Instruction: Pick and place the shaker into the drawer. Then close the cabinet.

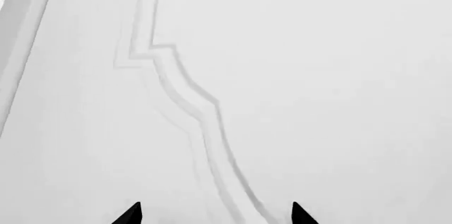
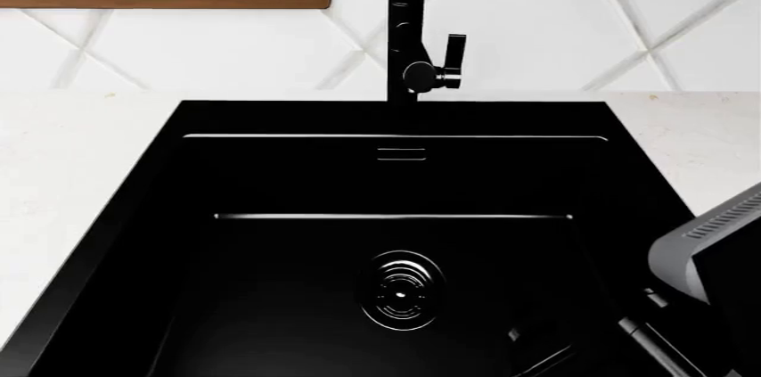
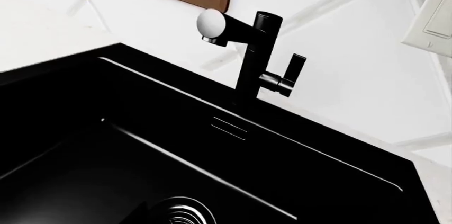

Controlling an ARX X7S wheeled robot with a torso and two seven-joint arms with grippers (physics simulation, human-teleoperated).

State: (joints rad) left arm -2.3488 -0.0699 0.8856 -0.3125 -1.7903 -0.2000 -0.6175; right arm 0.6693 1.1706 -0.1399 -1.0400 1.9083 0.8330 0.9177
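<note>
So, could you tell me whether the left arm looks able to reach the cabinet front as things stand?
Probably yes: the left gripper faces the moulded cabinet front with its fingers spread and nothing between them and the panel.

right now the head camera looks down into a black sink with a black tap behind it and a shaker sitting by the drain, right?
Not quite. The head view does look down into the black sink with the black tap behind it, but no shaker sits by the drain; the basin around it is bare. The right wrist view shows no shaker there either.
</note>
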